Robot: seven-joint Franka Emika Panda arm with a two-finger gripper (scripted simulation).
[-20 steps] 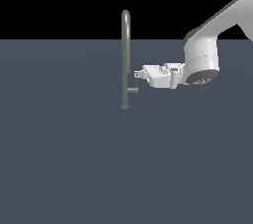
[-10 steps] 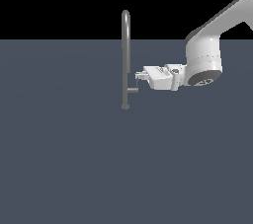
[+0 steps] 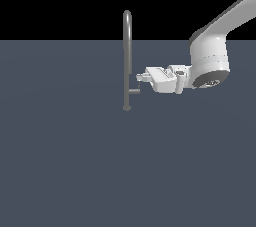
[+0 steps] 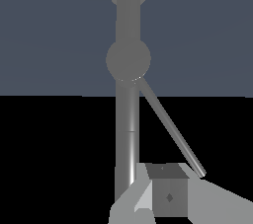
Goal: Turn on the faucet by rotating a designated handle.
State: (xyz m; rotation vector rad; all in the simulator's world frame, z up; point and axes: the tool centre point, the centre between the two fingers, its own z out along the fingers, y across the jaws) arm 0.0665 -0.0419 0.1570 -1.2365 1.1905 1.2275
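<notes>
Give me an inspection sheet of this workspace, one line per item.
Surface: flat grey floor, bare where visible.
Faucet: upright, arched top, round foot on the floor.
Handle: stub off the pipe, thin lever slanting away in the wrist view.
Clutter: nothing seen.
End effector: horizontal, at the handle from the exterior view's right; contact and jaw state unclear.
Cables: nothing seen.
Surroundings: black background above the floor.

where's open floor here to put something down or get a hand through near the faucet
Bare grey floor spreads on the exterior view's left of the tall slim grey arched faucet pipe and across the whole foreground below its round foot. The crowded spot is the pipe's right side, where the white gripper sits close against the small L-shaped grey handle, backed by the white arm.
</notes>
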